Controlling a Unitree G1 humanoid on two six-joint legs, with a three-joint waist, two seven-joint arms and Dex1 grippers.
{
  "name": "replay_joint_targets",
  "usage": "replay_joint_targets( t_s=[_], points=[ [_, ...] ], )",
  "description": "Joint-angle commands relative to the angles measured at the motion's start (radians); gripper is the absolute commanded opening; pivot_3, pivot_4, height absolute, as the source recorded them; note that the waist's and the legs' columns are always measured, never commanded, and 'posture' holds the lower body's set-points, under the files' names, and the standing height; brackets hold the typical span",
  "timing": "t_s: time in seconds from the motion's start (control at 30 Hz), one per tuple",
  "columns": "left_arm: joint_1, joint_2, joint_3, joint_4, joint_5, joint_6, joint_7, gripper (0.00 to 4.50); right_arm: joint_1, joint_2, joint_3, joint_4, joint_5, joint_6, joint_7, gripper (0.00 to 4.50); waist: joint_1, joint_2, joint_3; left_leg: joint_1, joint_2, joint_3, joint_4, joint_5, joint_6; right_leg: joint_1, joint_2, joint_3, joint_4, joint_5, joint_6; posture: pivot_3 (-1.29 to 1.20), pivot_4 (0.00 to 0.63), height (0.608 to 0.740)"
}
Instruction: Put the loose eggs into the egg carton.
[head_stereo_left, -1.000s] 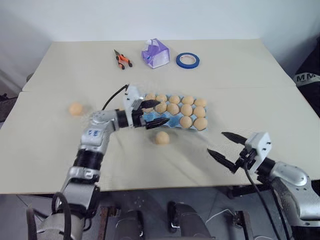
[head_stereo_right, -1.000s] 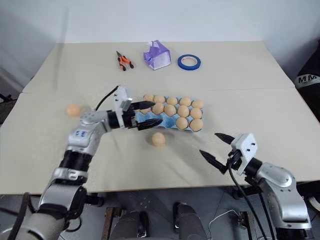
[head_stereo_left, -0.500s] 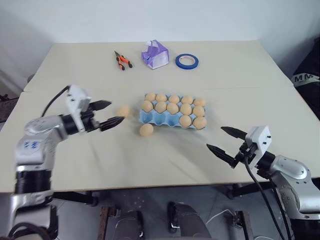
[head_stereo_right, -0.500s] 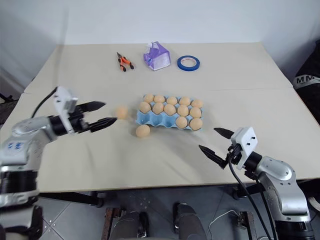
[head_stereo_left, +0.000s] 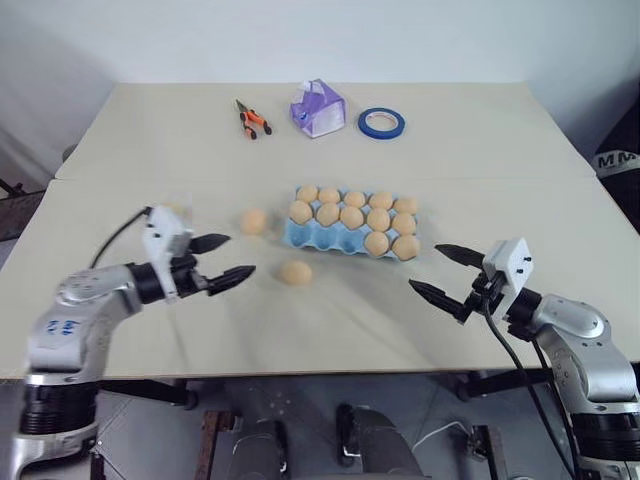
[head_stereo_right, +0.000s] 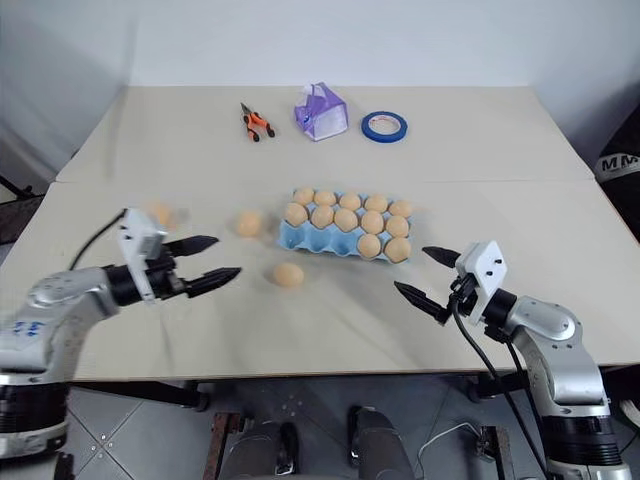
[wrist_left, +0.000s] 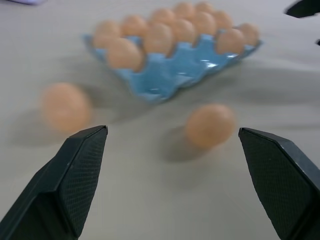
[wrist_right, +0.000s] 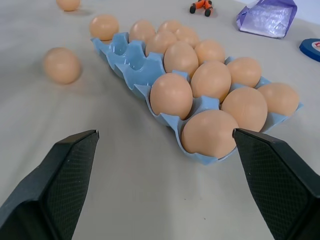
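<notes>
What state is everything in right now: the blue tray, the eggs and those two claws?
egg carton: twelve cups filled, three front cups empty.
loose eggs: three, lying on the table, outside the carton.
left gripper: open, empty.
right gripper: open, empty.
tape roll: lying flat.
</notes>
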Motion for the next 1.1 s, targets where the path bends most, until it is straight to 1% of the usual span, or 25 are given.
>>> replay_joint_targets(
  t_s=[0.03, 0.17, 0.27, 0.53, 0.63, 0.77, 0.97, 1.07, 1.1],
  points=[
    [-0.044, -0.039, -0.083, 0.013, 0.058, -0.086, 0.016, 4.47, 0.006, -0.011, -0.024, -0.020, 0.007, -0.019, -0.001, 4.50, -0.001, 0.000, 0.000, 0.000, 0.000, 0.000, 0.000, 0.000, 0.000, 0.000, 0.000, 0.000, 0.000, 0.000, 0.000, 0.00, 0.150, 0.740],
    [-0.094, -0.104, -0.174, 0.094, 0.107, -0.151, 0.010, 4.47, 0.029, -0.013, -0.036, -0.035, 0.004, -0.025, -0.009, 4.50, -0.001, 0.000, 0.000, 0.001, 0.001, 0.000, 0.000, 0.000, 0.000, 0.000, 0.002, 0.000, 0.001, 0.000, 0.000, 0.00, 0.150, 0.740],
    [-0.105, -0.123, -0.218, 0.125, 0.134, -0.178, -0.003, 4.47, 0.055, -0.017, -0.055, -0.061, 0.010, -0.021, -0.022, 4.50, -0.001, 0.000, 0.000, 0.000, 0.000, 0.000, 0.000, 0.000, 0.000, 0.000, 0.002, 0.000, 0.000, 0.000, 0.000, 0.00, 0.150, 0.740],
    [-0.073, -0.087, -0.254, 0.148, 0.173, -0.192, -0.038, 4.47, 0.101, -0.016, -0.079, -0.096, 0.011, -0.018, -0.041, 4.50, -0.002, 0.000, 0.000, 0.001, 0.001, 0.000, 0.000, 0.000, 0.000, 0.000, 0.002, 0.001, 0.000, 0.000, 0.000, 0.00, 0.150, 0.740],
    [-0.062, -0.057, -0.266, 0.139, 0.193, -0.167, -0.050, 4.47, 0.098, -0.017, -0.080, -0.095, 0.010, -0.016, -0.046, 4.50, -0.001, 0.000, 0.000, 0.000, 0.001, 0.000, 0.001, 0.000, 0.000, 0.000, 0.001, 0.001, 0.000, 0.000, 0.000, 0.00, 0.150, 0.740],
    [-0.040, -0.024, -0.257, 0.100, 0.182, -0.152, -0.062, 4.47, 0.091, -0.019, -0.078, -0.090, 0.008, -0.017, -0.049, 4.50, -0.001, 0.000, 0.000, 0.000, 0.000, 0.000, 0.000, 0.000, 0.000, 0.000, 0.001, 0.001, 0.000, 0.000, 0.000, 0.00, 0.150, 0.740],
    [-0.025, -0.015, -0.252, 0.096, 0.179, -0.150, -0.063, 4.47, 0.077, -0.018, -0.071, -0.074, 0.002, -0.021, -0.053, 4.50, -0.001, 0.000, 0.000, 0.000, 0.001, 0.000, 0.000, 0.000, 0.000, 0.000, 0.001, 0.000, 0.000, 0.000, 0.000, 0.00, 0.150, 0.740],
    [-0.027, -0.023, -0.255, 0.103, 0.176, -0.141, -0.060, 3.87, 0.064, -0.019, -0.068, -0.066, -0.001, -0.021, -0.053, 4.50, -0.001, 0.000, 0.000, 0.000, 0.000, 0.000, 0.000, 0.000, 0.000, 0.000, 0.001, 0.000, -0.001, 0.000, 0.000, 0.00, 0.150, 0.740],
    [-0.026, -0.020, -0.259, 0.102, 0.179, -0.135, -0.060, 3.58, 0.061, -0.020, -0.068, -0.063, -0.002, -0.022, -0.052, 4.50, -0.001, 0.000, 0.000, 0.000, 0.000, 0.000, 0.000, 0.000, 0.001, 0.000, 0.001, 0.000, -0.001, 0.000, 0.000, 0.00, 0.150, 0.740]
  ],
)
